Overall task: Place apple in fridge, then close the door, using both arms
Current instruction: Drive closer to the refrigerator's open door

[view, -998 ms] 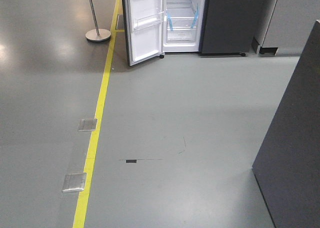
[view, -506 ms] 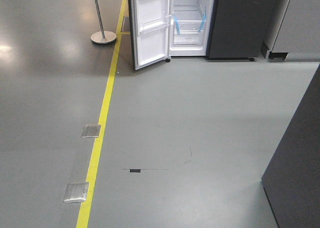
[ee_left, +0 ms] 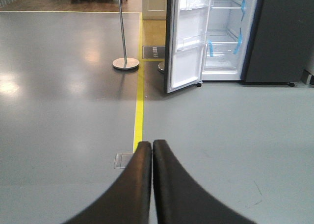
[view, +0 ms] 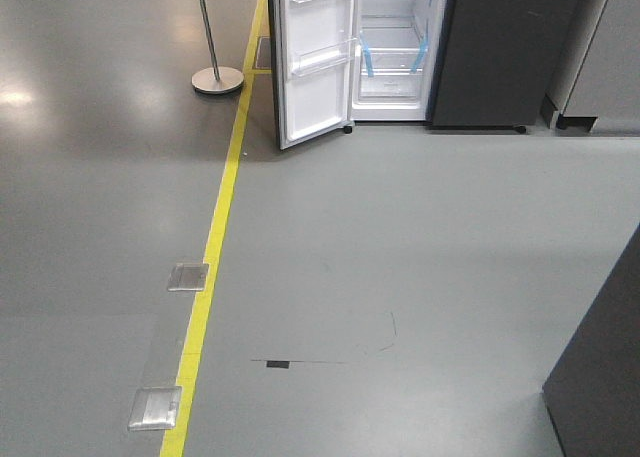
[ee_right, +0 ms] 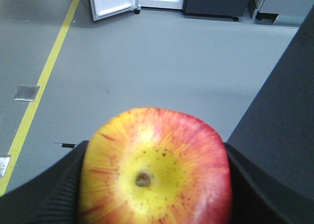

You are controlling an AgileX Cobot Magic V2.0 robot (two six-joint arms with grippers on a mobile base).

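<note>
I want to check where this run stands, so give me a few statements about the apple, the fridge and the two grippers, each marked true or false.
1. The right gripper holds the apple. True.
2. The left gripper is open. False: it is shut, with nothing in it.
3. The door with the clear bins stands open. True.
4. The apple lies on a shelf in the fridge. False: it is in the right gripper, with open floor between it and the fridge.
5. A yellow line runs along the floor. True.
</note>
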